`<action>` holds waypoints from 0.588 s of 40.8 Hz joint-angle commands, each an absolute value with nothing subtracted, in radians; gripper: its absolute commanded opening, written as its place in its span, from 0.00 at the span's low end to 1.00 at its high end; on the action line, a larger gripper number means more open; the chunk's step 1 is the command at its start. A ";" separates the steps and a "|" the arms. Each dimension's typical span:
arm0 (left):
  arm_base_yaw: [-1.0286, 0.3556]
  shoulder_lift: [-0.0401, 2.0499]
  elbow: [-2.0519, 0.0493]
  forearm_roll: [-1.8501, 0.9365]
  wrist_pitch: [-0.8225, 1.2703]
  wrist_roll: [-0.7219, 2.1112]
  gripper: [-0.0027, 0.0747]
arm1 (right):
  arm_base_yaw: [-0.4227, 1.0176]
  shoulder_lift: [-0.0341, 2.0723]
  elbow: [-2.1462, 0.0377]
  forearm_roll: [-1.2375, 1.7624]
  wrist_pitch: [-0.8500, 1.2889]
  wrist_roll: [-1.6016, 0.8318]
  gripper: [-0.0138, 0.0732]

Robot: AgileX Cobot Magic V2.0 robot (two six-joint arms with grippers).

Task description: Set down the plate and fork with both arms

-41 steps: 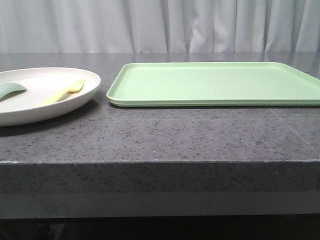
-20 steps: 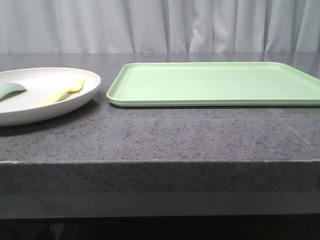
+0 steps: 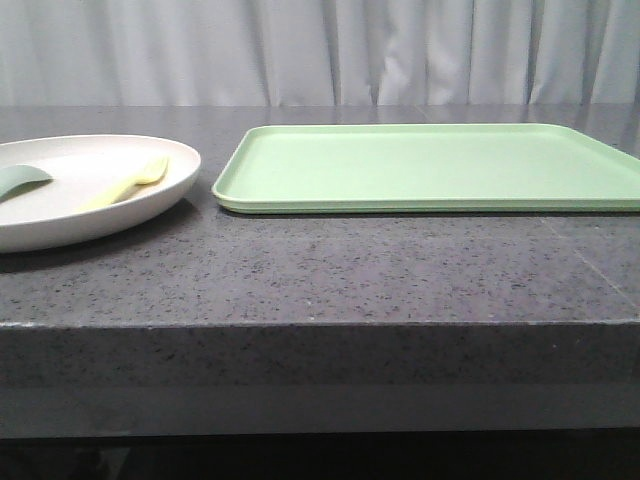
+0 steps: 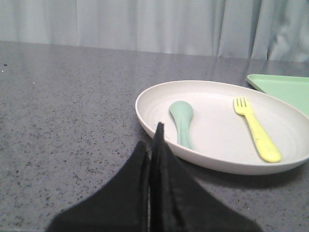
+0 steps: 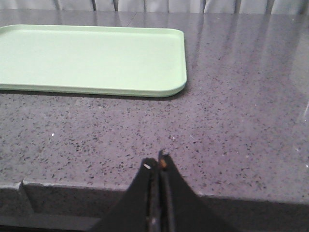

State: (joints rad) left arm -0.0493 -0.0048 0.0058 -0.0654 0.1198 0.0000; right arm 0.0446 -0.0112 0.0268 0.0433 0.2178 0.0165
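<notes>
Black, matte and wedge-shaped, the left gripper (image 4: 153, 140) has its jaws pressed together on nothing, just short of the near rim of the plate (image 4: 159, 145), while the right gripper (image 5: 158, 166) is likewise closed and empty above the front edge of the speckled grey stone table (image 3: 330, 280), well apart from the tray (image 5: 87, 58). Cream, round and shallow with a raised rim, the plate sits on the table left of the flat, rounded-corner light-green tray, not touching it. Inside the plate lie the pale-yellow plastic fork (image 4: 256, 129), short-tined, and beside it a smooth grey-green spoon (image 4: 182, 120), the two apart.
</notes>
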 commanded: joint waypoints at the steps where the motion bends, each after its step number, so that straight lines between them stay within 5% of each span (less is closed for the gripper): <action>1: -0.049 -0.026 0.010 -0.072 0.000 -0.008 0.01 | 0.045 -0.028 0.024 0.032 0.102 0.009 0.09; 12: -0.049 -0.026 -0.010 -0.098 -0.237 -0.008 0.01 | 0.045 -0.028 0.014 0.033 0.048 0.009 0.09; 24: -0.049 0.086 -0.246 -0.063 -0.109 -0.008 0.01 | 0.045 -0.004 -0.199 0.041 0.076 0.027 0.09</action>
